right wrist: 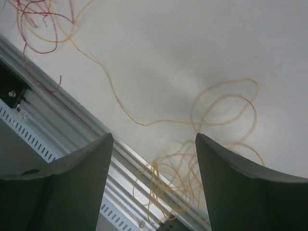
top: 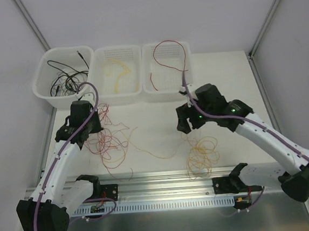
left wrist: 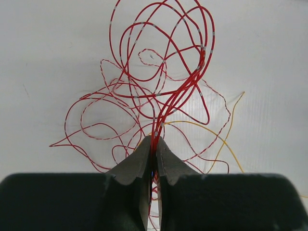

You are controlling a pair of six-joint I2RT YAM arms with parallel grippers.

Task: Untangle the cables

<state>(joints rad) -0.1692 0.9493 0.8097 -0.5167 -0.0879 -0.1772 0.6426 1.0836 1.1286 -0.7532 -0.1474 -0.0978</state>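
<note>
Your left gripper (left wrist: 154, 147) has its jaws pressed together, pinching several strands of the red tangle (left wrist: 159, 86) right at the tips. From the left wrist view those red loops fan up and away from the jaws, held loose and curly above the white table (top: 155, 123). A single yellow strand (left wrist: 226, 139) crosses under the right side of the red loops.

Over on the other side, your right gripper (right wrist: 154, 139) stands spread wide with nothing between its fingers (right wrist: 82, 168). Below it lies the yellow tangle (top: 202, 155), a loose heap of loops on the table, its near edge touching the metal rail (top: 166, 182) that runs along the front. In the right wrist view one long yellow strand runs from that heap toward the red loops at upper left.

From the top view, the red tangle sits just right of your left gripper and the yellow tangle sits below your right one, the two heaps well apart.

At the back, three white baskets stand side by side. The left basket (top: 67, 48) holds black cables (top: 67, 80). The middle basket (top: 120, 99) holds yellow cables (top: 115, 73). The right basket (top: 163, 96) holds a red cable (top: 166, 61), which curls up over the back rim.
</note>
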